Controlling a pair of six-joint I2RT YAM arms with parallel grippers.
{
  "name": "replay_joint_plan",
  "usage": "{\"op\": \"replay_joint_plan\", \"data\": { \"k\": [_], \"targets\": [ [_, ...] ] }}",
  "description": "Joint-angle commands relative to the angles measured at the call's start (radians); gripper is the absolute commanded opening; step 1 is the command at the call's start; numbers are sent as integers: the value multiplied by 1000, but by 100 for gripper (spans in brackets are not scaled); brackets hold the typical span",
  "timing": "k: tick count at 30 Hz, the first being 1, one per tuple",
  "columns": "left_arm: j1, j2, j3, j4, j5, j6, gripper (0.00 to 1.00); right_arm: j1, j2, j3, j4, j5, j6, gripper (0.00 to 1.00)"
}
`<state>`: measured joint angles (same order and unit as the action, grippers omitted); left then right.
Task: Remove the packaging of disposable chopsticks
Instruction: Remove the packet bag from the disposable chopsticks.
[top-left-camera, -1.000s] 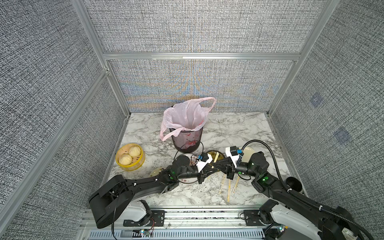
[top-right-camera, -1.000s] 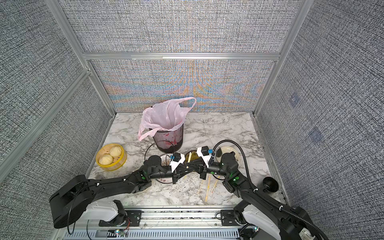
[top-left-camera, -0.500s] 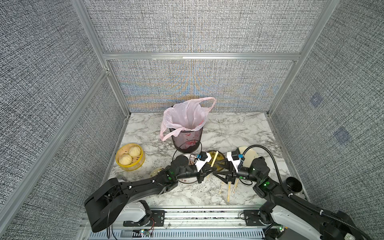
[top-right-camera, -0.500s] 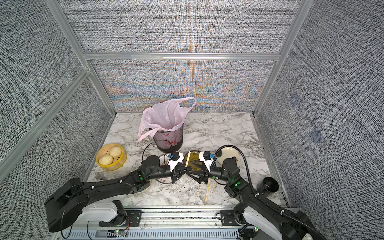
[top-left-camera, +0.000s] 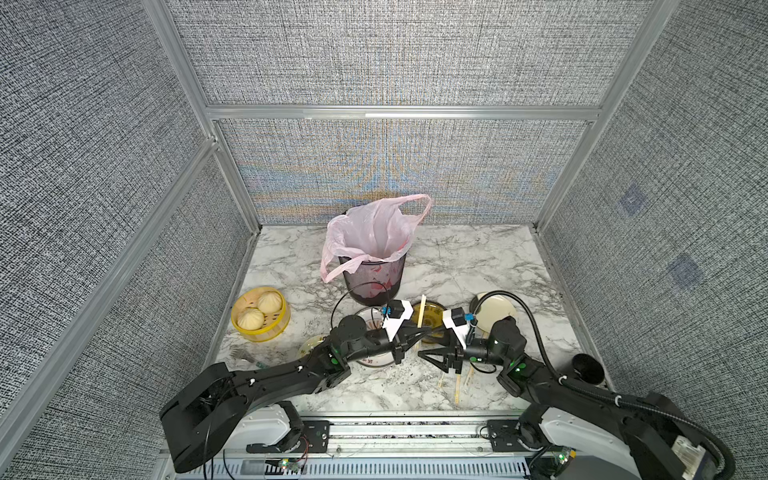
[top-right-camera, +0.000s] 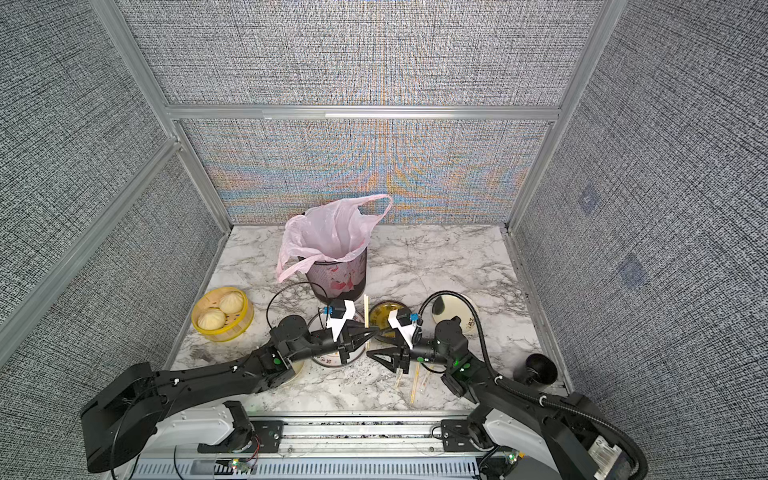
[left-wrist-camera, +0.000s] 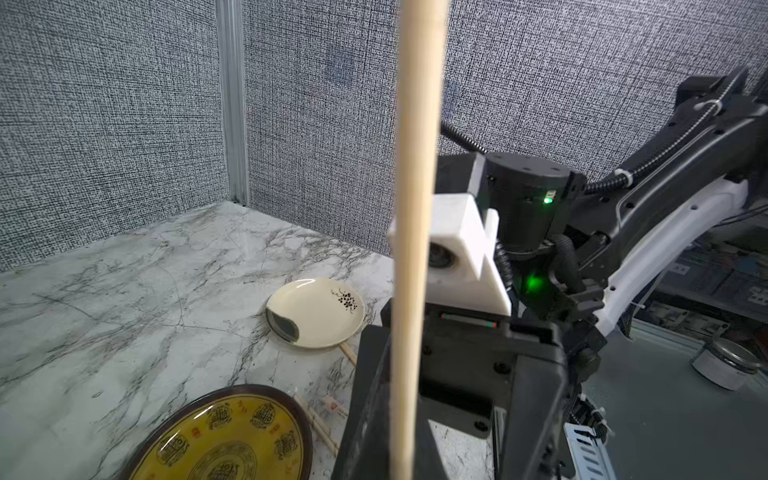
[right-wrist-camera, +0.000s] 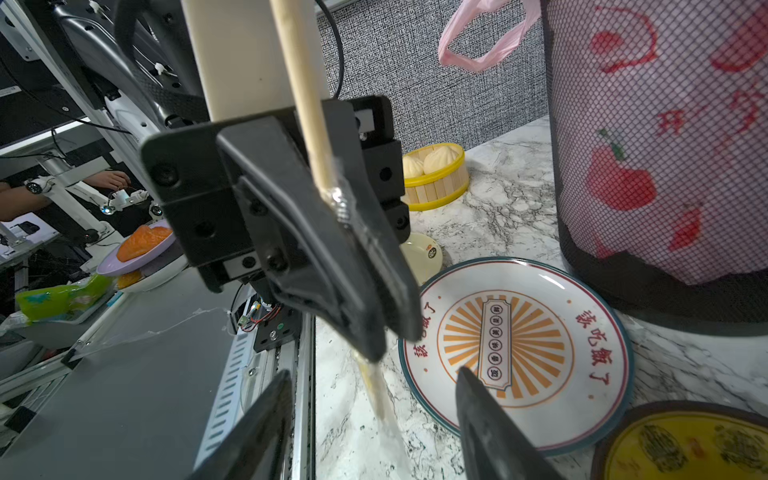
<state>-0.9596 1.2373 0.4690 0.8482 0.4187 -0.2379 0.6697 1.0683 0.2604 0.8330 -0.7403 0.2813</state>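
In both top views the two arms stretch in from the bottom corners and meet nose to nose, well above the marble at bottom centre. The left gripper (top-left-camera: 422, 333) is pinched tight on the chopsticks (top-left-camera: 422, 309), which stick up out of it towards the bin. The right gripper (top-left-camera: 424, 355) sits just beside it, fingers spread, holding nothing. At centre frame stands a black mesh bin (top-left-camera: 374, 286) lined with a pink bag (top-left-camera: 370, 232). Left of it, a yellow steamer basket (top-left-camera: 259, 334) holds two buns (top-left-camera: 269, 301). A yellow plate (top-left-camera: 435, 318) and a cream plate (top-left-camera: 496, 309) lie right of the bin, and loose sticks (top-left-camera: 457, 386) lie on the marble under the right arm.

From the left wrist, the chopsticks run straight up and down the picture close to the lens, with the right arm facing from behind them. The cream plate shows a dark patch at one edge.

From the right wrist, the left gripper's fingers (right-wrist-camera: 332, 270) clamp the sticks where the packaging (right-wrist-camera: 343, 203) is bunched. A clear tail of it hangs below, between the right gripper's parted fingers (right-wrist-camera: 266, 415), touching neither. A sunburst plate (right-wrist-camera: 515, 353) lies beneath.
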Motion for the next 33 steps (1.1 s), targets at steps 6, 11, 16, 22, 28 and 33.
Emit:
{"op": "replay_joint_plan", "data": {
  "k": [6, 11, 16, 22, 28, 33],
  "targets": [
    [-3, 22, 2, 83, 12, -18, 0, 21, 137, 44, 218, -44, 33, 17],
    [-2, 5, -13, 73, -10, -12, 0, 21, 137, 16, 237, -7, 20, 0],
    [-2, -2, -3, 47, -9, -6, 0, 23, 138, 17, 210, -14, 5, 0],
    [-3, 0, 0, 38, 22, 0, 0, 14, 102, 42, 98, -25, 5, 32],
    [-2, -33, 5, -93, 70, 64, 0, -38, -98, 51, -50, -14, 2, 76],
    [-2, -16, 14, -94, 151, 66, 0, -39, -120, 95, -57, -60, 4, 76]
  ]
}}
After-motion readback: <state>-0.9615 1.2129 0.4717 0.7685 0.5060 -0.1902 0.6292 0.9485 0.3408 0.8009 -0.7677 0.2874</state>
